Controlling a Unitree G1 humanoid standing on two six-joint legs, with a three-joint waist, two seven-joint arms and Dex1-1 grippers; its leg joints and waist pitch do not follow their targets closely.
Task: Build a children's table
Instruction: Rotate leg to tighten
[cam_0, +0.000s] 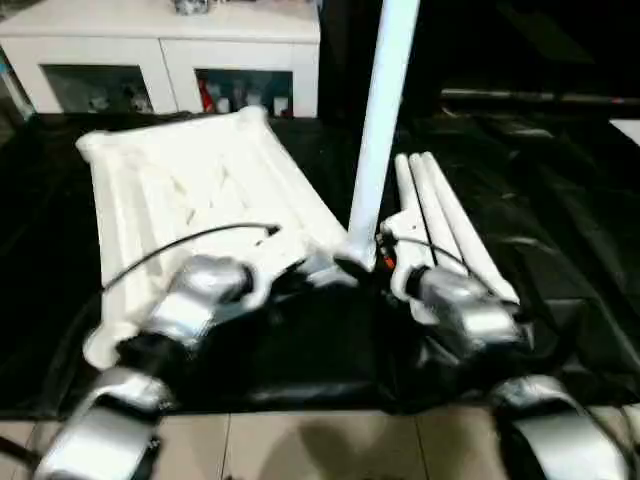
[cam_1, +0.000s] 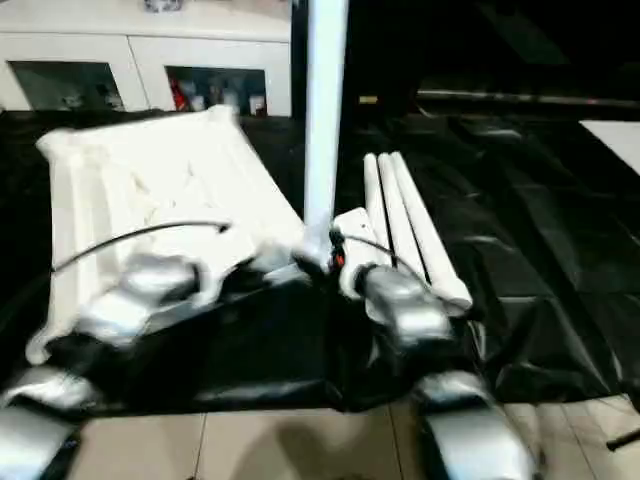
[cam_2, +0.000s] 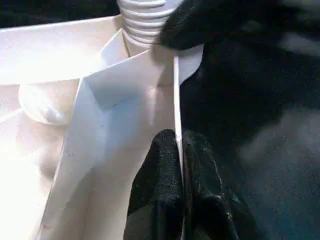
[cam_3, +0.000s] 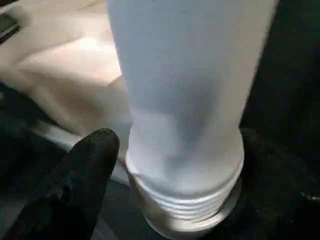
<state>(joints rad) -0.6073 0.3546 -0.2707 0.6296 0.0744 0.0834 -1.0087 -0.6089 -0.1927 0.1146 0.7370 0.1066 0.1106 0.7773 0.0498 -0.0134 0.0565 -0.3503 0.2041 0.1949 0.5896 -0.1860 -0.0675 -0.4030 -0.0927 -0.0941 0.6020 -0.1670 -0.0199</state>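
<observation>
Here the left gripper (cam_2: 179, 165) has its two black jaws pressed together on a thin white rib at the rim of the white plastic square tabletop (cam_0: 190, 190), pinching that edge between them. In the left wrist view the ridged, threaded foot of a leg sits in the round corner socket just beyond the pinched rib.

The right gripper (cam_3: 170, 170) stands with its jaws spread either side of the upright white cylindrical leg (cam_0: 382, 120); one black fingertip (cam_3: 87, 155) sits just beside the leg's ringed base with a sliver of space between them, so the leg is flanked rather than clearly clamped. The other jaw lies dark on the far side of the leg, and whether it touches cannot be told.

That leg rises from the tabletop's near right corner and runs out of the top of the head views, leaning slightly. The tabletop lies upside down, its cross-ribbed underside facing up, on a black plastic sheet (cam_0: 560, 230) spread over the floor. Three more white cylindrical legs (cam_0: 440, 215) lie side by side on the sheet, just to the right of the tabletop's corner. Both silver forearms reach in from the near edge, thin black cables looping over them. Behind the tabletop stands a white glass-doored cabinet (cam_0: 170, 55), and pale floor tiles (cam_0: 330, 445) show along the near edge of the sheet.
</observation>
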